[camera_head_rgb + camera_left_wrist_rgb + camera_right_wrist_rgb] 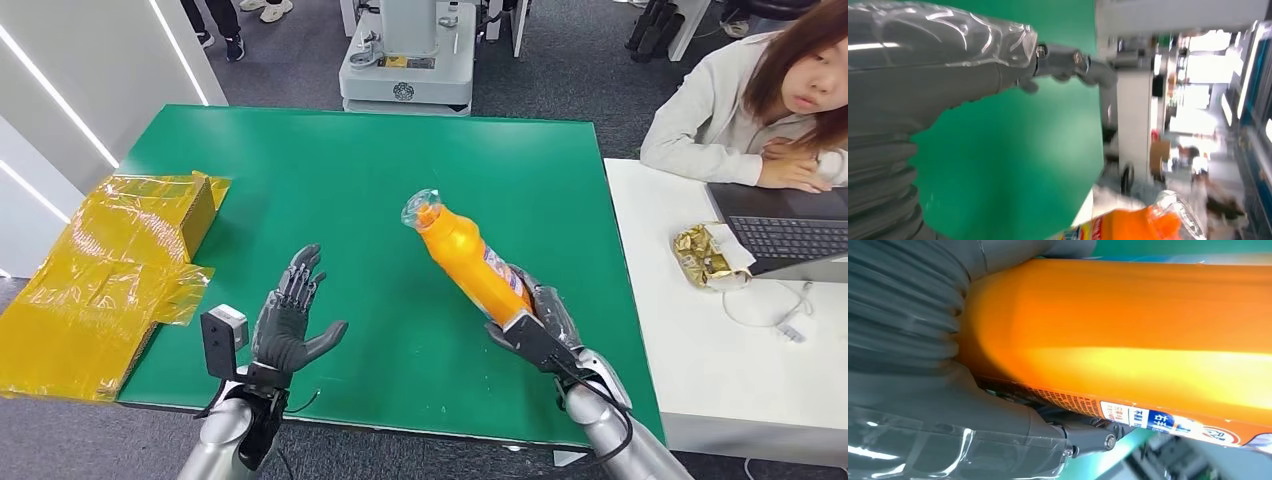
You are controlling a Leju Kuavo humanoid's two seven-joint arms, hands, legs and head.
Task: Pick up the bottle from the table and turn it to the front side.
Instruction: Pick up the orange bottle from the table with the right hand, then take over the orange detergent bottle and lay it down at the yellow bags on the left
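Right hand is gripping the orange plastic bottle by its base, tilting it toward 11 o'clock above the green table. Right wrist view is showing its printed label. Left hand is hovering with fingers spread.

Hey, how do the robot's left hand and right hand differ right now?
The right hand grips the lower end of the orange bottle; the left hand holds nothing. The left hand's fingers are spread apart, while the right hand's wrap the bottle. The left hand is over the near left part of the green table, the right hand over the near right part. Both are grey, on silver arms.
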